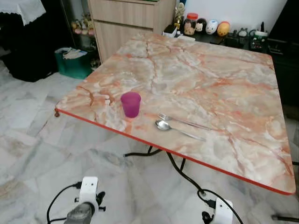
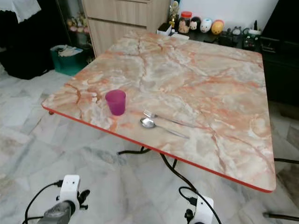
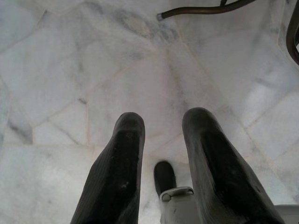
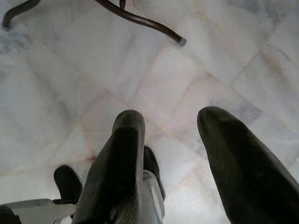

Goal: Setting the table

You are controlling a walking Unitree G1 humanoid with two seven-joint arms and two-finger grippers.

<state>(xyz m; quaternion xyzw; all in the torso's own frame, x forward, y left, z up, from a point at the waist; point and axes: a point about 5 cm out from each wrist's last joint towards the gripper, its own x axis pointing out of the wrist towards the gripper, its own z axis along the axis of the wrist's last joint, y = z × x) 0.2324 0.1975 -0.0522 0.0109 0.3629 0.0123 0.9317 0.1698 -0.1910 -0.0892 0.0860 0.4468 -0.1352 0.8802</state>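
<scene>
A purple cup (image 1: 130, 104) stands upright near the front left edge of the marble-patterned table (image 1: 224, 79). Just to its right lie a metal spoon (image 1: 174, 128) and a fork (image 1: 180, 121), side by side near the front edge. Both arms hang low in front of the table, their wrists at the bottom of the eye views. My left gripper (image 3: 160, 122) is open over the floor with nothing between its fingers. My right gripper (image 4: 175, 119) is open too, also above bare floor tiles.
The table has an orange rim and black metal legs (image 1: 175, 163) underneath. A wooden cabinet (image 1: 128, 21) and a green bin (image 1: 72, 60) stand at the back left. Jars and egg-shaped figures (image 1: 205, 25) sit on a dark shelf behind the table.
</scene>
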